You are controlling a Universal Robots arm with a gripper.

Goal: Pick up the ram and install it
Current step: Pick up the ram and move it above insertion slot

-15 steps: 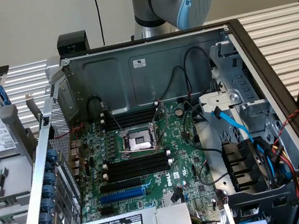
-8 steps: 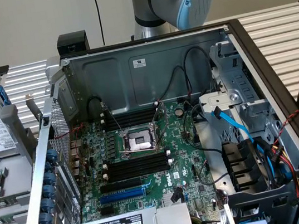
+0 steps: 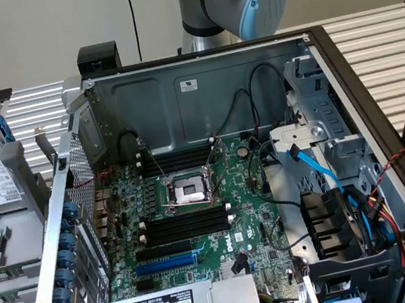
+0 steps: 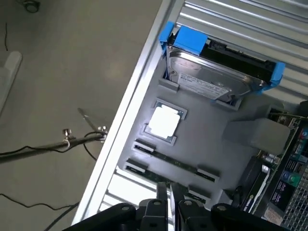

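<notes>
**Ram waits in the parts tray, just ahead of barely parted fingers**

Ram (image 4: 175, 162) stands on its thin edge in the grey parts tray (image 4: 207, 130), caught at both ends by small grey clips. It sits beside a loose processor chip (image 4: 164, 121), with a hard drive (image 4: 211, 79) in a blue caddy beyond that. Its long axis runs from the tray's side by the slatted worktop (image 4: 240, 24) toward the open computer case (image 3: 200, 83). A second row of clips lies closer in, and what looks like another dark stick passes under the tips there.

The fingers (image 4: 162, 201) hang low over that nearer edge of the tray, parted only by a narrow slit. I can make out nothing gripped between them. From them, the ram lies a little farther into the tray, toward the processor chip, and its length appears to run across the slit rather than along it.

In the exterior view the tray sits at the exterior view's left, well apart from the motherboard (image 3: 235, 215), whose black memory slots (image 3: 186, 222) flank the processor socket.
</notes>
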